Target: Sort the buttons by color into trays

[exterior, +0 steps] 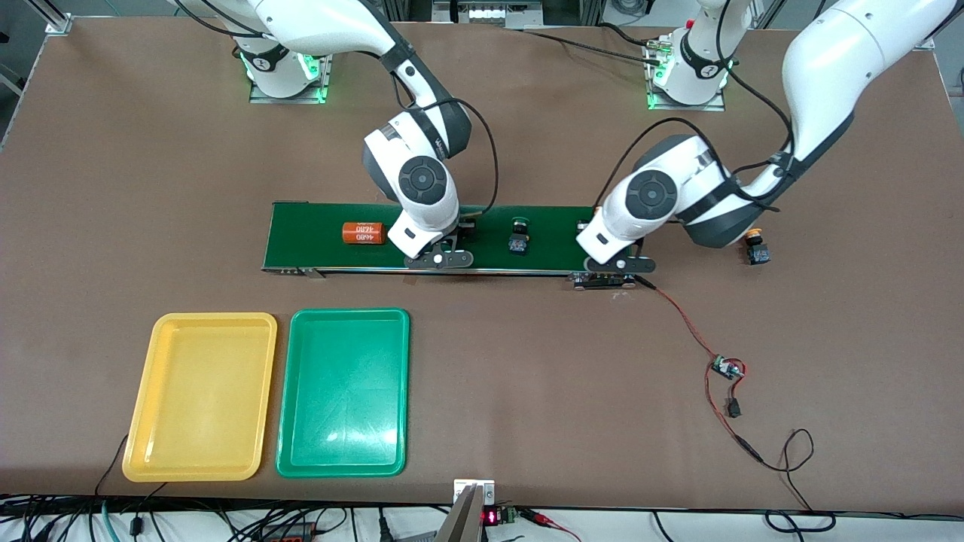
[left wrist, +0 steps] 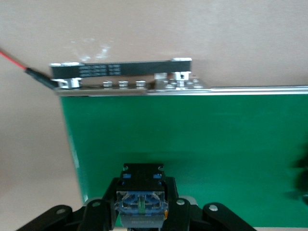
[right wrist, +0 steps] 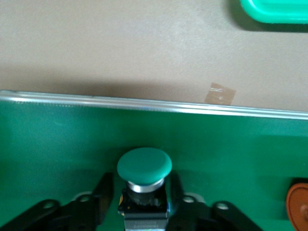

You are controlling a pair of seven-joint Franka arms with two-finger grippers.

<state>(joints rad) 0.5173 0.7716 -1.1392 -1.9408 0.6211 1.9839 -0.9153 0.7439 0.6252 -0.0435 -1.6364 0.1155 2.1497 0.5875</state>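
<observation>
Green-capped push-button switch (right wrist: 144,185) sits between the right gripper's (right wrist: 144,204) still-open, closing fingers on the long dark-green conveyor belt (exterior: 331,252) at frame centre. At the belt's end, the left gripper (left wrist: 141,207) clamps a blue-bodied switch (left wrist: 141,204). Bare brown table (exterior: 565,391) separates the belt's near edge from the yellow tray (exterior: 143,444) and green tray (exterior: 290,452) at lower left.

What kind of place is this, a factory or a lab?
Most likely a robotics test lab: a small conveyor belt on a brown table, loose wiring across it, and colored sorting trays.
</observation>
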